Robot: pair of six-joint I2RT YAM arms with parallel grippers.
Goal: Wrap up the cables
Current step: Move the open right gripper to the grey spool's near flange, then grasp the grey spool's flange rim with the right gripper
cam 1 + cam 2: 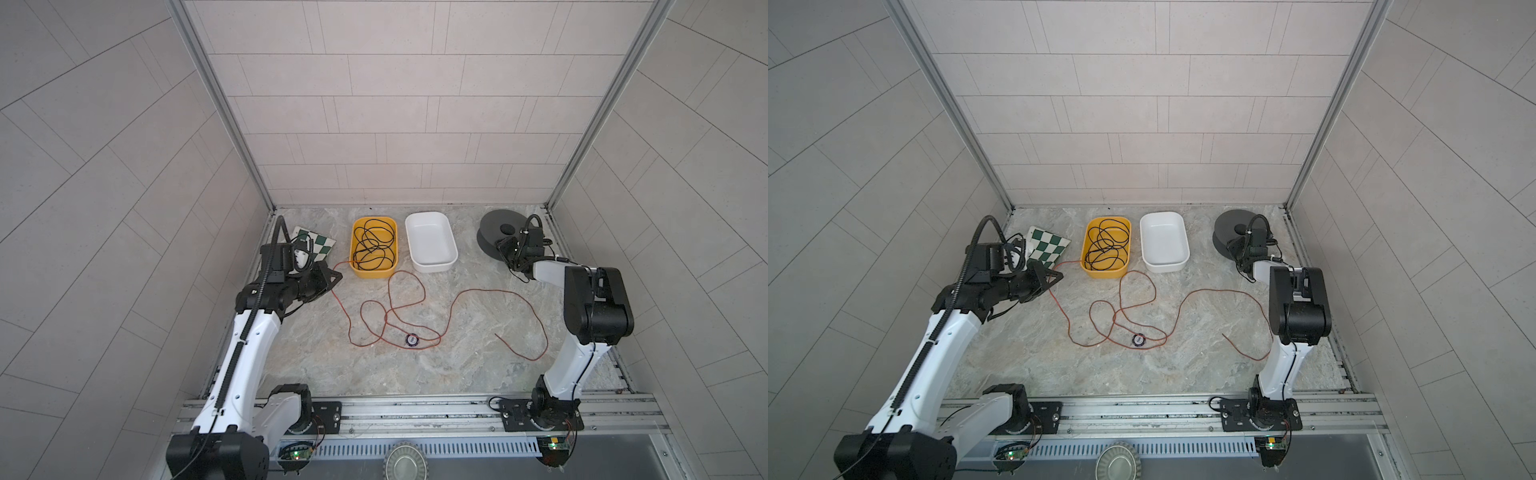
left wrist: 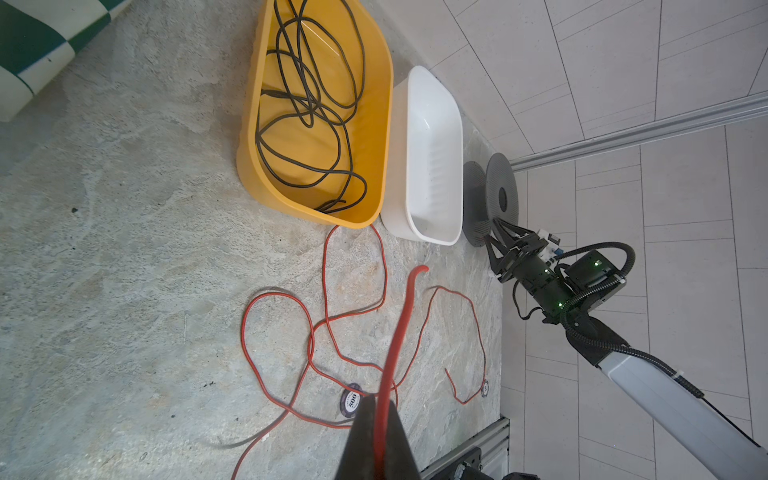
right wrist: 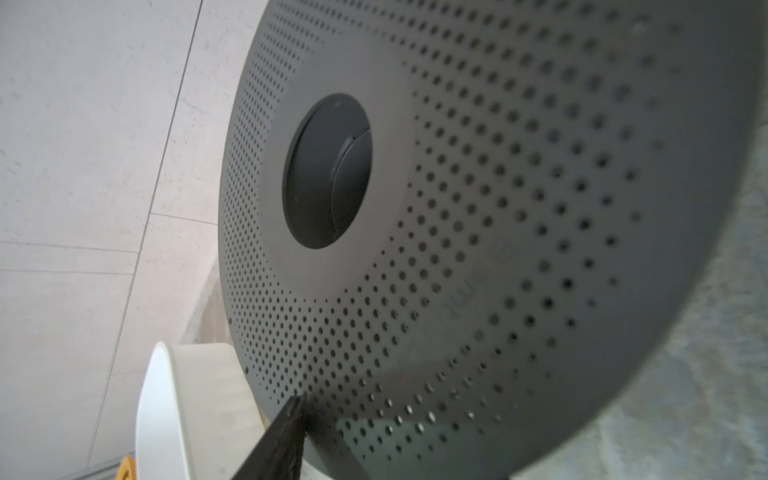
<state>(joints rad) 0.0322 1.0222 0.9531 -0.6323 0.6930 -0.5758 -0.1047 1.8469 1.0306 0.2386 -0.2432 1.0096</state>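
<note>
The cables are one thin red wire (image 1: pixel 490 290) (image 1: pixel 1217 289) lying in loose loops across the middle of the marble table, and a black cable tangled in the yellow bin. My left gripper (image 1: pixel 338 275) (image 1: pixel 1061 275) (image 2: pixel 380 401) is shut on the wire near one end, just left of the yellow bin, and a short stub (image 2: pixel 415 272) sticks out past the jaws. The wire's other end (image 1: pixel 497 335) lies free at the right. My right gripper (image 1: pixel 508 248) (image 1: pixel 1236 249) (image 2: pixel 500 239) is at the grey perforated reel (image 1: pixel 496 224) (image 1: pixel 1229 222) (image 3: pixel 498 187), its fingers apart astride the flange. Only one finger (image 3: pixel 286 432) shows in the right wrist view.
A yellow bin (image 1: pixel 376 272) (image 2: pixel 374 124) holds a tangled black cable (image 1: pixel 372 243). Beside it stands a white bin (image 1: pixel 432 266) (image 2: pixel 457 137). A green-and-white chequered board (image 1: pixel 322 245) lies at the back left. A poker chip (image 1: pixel 411 340) sits under the wire loops.
</note>
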